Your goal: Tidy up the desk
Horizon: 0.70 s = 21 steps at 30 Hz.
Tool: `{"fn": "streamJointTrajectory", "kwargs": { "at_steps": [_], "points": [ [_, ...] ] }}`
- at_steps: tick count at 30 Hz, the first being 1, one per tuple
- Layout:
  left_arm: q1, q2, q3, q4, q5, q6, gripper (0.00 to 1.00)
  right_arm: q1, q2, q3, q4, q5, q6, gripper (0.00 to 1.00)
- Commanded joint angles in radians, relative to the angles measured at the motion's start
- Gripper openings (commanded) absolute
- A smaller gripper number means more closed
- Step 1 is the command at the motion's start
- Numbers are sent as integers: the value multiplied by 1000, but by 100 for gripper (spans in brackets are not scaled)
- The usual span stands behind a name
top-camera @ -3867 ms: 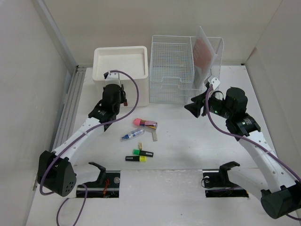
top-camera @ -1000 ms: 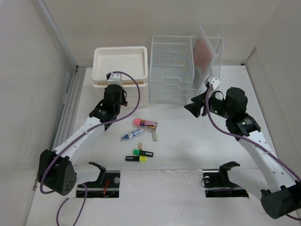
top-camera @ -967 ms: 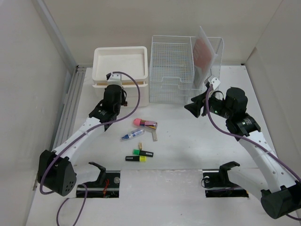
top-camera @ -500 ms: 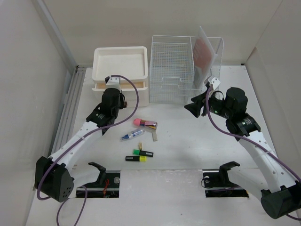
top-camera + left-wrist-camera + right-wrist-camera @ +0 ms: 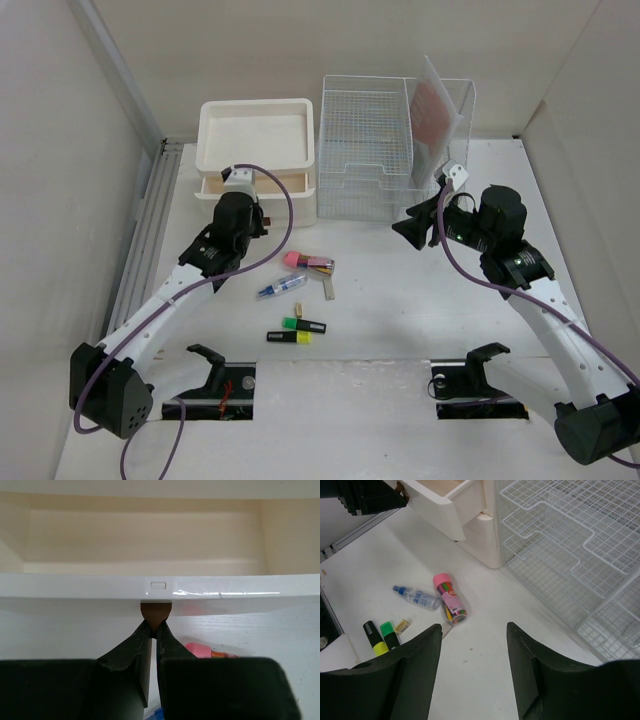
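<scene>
The white desk (image 5: 400, 300) carries a white drawer box (image 5: 257, 135) at the back left. My left gripper (image 5: 155, 627) is shut on the brown knob (image 5: 156, 612) of a drawer (image 5: 100, 587), which stands pulled out with its pale inside (image 5: 145, 540) showing. From above, this gripper (image 5: 262, 212) sits just in front of the open drawer (image 5: 255, 183). My right gripper (image 5: 474, 630) hangs open above bare desk, holding nothing, right of the clutter. From above, it (image 5: 410, 225) points left.
Mid-desk lie a pink-capped crayon tube (image 5: 308, 262), a small blue bottle (image 5: 281, 287) and two highlighters (image 5: 297, 330). A wire tray rack (image 5: 365, 140) and a clear file holder (image 5: 445, 110) stand at the back. Beige walls close in both sides.
My left arm has drawn back toward the near edge with the knob in its grip, sliding the drawer out of the box. The right arm has not moved.
</scene>
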Motion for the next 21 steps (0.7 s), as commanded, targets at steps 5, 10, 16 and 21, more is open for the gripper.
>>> {"fn": "streamJointTrajectory", "kwargs": {
  "at_steps": [5,10,16,21],
  "points": [
    [-6,-23,-19,-103,15,-6,0,-6,-22,18,26,9,7,60],
    [-6,-14,-19,-103,15,-6,35,-6,-22,18,26,9,7,60],
    [-6,-52,-10,-121,41,-16,66,-6,-22,18,26,-2,7,60],
    [-6,-141,27,-160,104,-25,75,17,13,27,-32,-94,-120,67]
  ]
}}
